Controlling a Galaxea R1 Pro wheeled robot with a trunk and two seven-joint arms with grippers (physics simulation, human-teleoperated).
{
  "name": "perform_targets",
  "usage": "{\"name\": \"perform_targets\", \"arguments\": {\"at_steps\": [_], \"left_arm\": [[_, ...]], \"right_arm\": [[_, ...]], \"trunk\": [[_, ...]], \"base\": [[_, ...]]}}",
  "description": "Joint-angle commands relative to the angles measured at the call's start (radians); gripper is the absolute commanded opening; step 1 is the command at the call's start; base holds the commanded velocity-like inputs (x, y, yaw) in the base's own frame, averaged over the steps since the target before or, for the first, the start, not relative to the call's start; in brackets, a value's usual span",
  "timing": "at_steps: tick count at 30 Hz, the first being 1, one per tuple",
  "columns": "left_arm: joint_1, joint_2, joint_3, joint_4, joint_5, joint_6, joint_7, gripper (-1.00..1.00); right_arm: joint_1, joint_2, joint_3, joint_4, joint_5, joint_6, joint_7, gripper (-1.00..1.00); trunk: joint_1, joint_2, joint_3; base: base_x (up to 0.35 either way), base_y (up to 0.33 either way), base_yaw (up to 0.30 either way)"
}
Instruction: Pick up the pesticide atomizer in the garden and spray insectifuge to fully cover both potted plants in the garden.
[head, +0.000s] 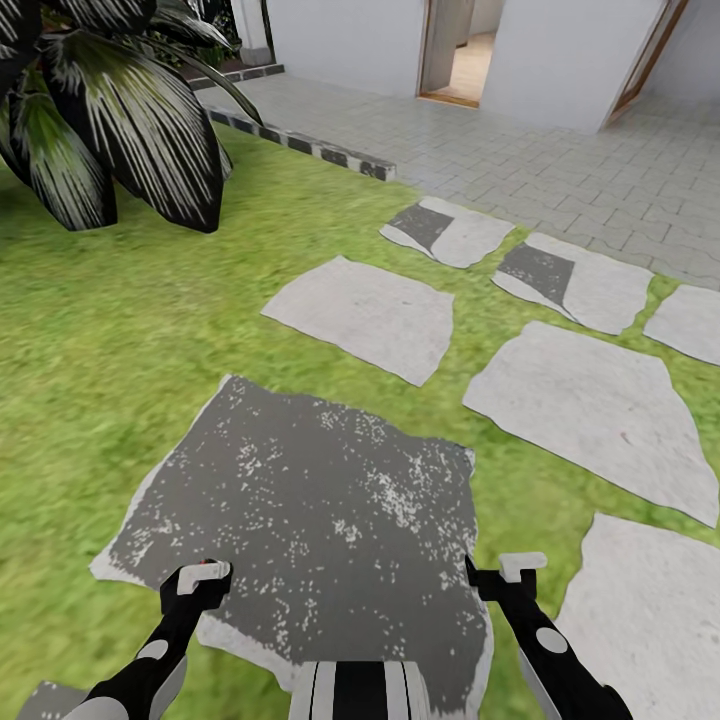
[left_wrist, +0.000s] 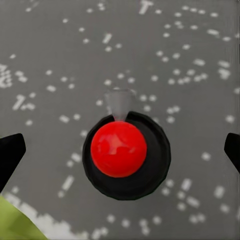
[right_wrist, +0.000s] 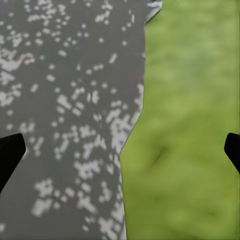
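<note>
**Entry: atomizer pick-up, approach from above on the dark stepping stone**

Item in hand: the left gripper (head: 197, 580) is hanging at 7 o'clock of the head view over the dark stepping stone (head: 320, 490), its fingers (left_wrist: 10, 155) spread wide and touching nothing. The right gripper (head: 505, 572), at 5 o'clock, is likewise spread and hanging over the stone's edge where it meets the lawn (head: 120, 320).

Task thing: the left wrist view is showing a dark round body with a red cap and a pale nozzle, seen end-on and centred between the fingers. This is judged to be the pesticide atomizer (left_wrist: 119, 149), standing upright on the stone. The potted plants are not appearing here.

Handling note: the descent is best kept straight, with the bottle centred. Closing should come only once the fingers are below the cap and on the body, since an upright slim bottle is likely to tip if one finger arrives first.

Surroundings: a dark striped bush (head: 110, 110) is standing at 10 o'clock, pale stepping stones (head: 365, 315) are lying from 12 to 3 o'clock, and a paved terrace (head: 560, 170) with an open doorway (head: 465, 50) is sitting at 1 o'clock. Nothing is crowding the bottle
</note>
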Motion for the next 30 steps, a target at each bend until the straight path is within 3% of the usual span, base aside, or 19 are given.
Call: {"name": "perform_targets", "arguments": {"at_steps": [1,13,18,26,30], "left_arm": [[-0.001,0.0,0.004,0.001,-0.007,-0.004,0.002,1.0],[-0.001,0.0,0.002,-0.001,-0.009,-0.004,0.003,1.0],[-0.001,0.0,0.004,-0.001,-0.007,-0.004,0.003,1.0],[-0.001,0.001,0.005,0.0,-0.007,-0.005,0.003,1.0],[-0.001,0.001,0.005,0.001,-0.007,-0.005,0.003,1.0]], "right_arm": [[0.0,0.0,0.001,0.001,0.001,-0.003,0.0,1.0],[0.0,0.003,0.001,0.002,0.001,-0.003,0.0,1.0],[0.0,0.003,0.001,0.002,0.001,-0.003,0.0,1.0],[0.0,0.003,0.001,0.002,0.001,-0.003,0.0,1.0],[0.0,0.003,0.001,0.002,0.001,-0.003,0.0,1.0]], "trunk": [[0.0,0.0,-0.001],[0.0,0.0,-0.001],[0.002,-0.001,-0.02],[0.002,-0.001,-0.02],[0.004,-0.002,-0.035]], "base": [[0.01,0.0,0.0],[0.001,0.0,0.0],[0.0,0.0,0.0],[0.0,0.0,0.0],[0.0,0.0,0.0]]}}
